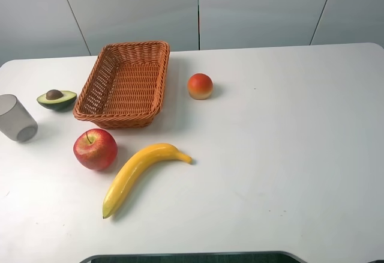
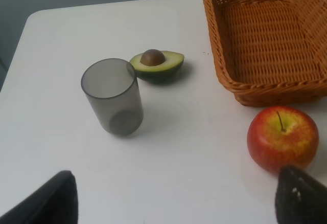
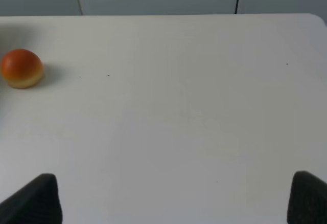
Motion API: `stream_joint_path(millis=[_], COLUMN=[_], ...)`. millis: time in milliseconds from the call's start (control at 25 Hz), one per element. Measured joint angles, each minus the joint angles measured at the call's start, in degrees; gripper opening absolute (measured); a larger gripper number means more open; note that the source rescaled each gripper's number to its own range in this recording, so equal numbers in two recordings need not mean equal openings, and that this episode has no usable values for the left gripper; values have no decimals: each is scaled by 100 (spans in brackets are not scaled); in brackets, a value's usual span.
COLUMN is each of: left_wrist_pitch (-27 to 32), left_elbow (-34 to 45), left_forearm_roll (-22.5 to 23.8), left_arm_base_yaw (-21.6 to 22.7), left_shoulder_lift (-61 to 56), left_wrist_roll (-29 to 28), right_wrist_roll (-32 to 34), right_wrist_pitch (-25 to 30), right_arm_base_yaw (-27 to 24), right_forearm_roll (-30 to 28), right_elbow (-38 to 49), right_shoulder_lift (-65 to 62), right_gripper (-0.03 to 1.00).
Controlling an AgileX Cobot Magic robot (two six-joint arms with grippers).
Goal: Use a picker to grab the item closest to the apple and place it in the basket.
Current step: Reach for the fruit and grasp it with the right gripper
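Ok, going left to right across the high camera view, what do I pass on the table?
Grey translucent plastic cup → halved green avocado → red apple → round orange-red fruit. The brown wicker basket and long yellow banana overlap these, so unplaced.

The left claw point(image 2: 176, 203) gapes, jaws spread far apart with nothing between them; the right claw point(image 3: 171, 203) likewise, jaws wide, holding nothing
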Motion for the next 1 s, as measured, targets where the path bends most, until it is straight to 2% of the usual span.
stream_joint_path(millis=[400,520,760,880,1000], left_wrist_pitch=[0,0,0,0,0], left_elbow=[0,0,0,0,0], left_forearm_roll=[0,0,0,0,0], left_arm_base_yaw=[0,0,0,0,0], left_shoulder_lift=[0,0,0,0,0], left_wrist_roll=[0,0,0,0,0], right_wrist_roll=[0,-469,-2054,-2544,-2661], right_wrist_pitch=[-72,-75,-87,-164,-461], right_arm_base_yaw=[0,0,40,520,1595], right_forearm_roll=[475,661,1365,1455,1201], right_elbow=[0,-72,-522,-759,-1029], right_shoulder_lift=[446,1020,2965,3970,4899], right_gripper=[93,93,93,93,93])
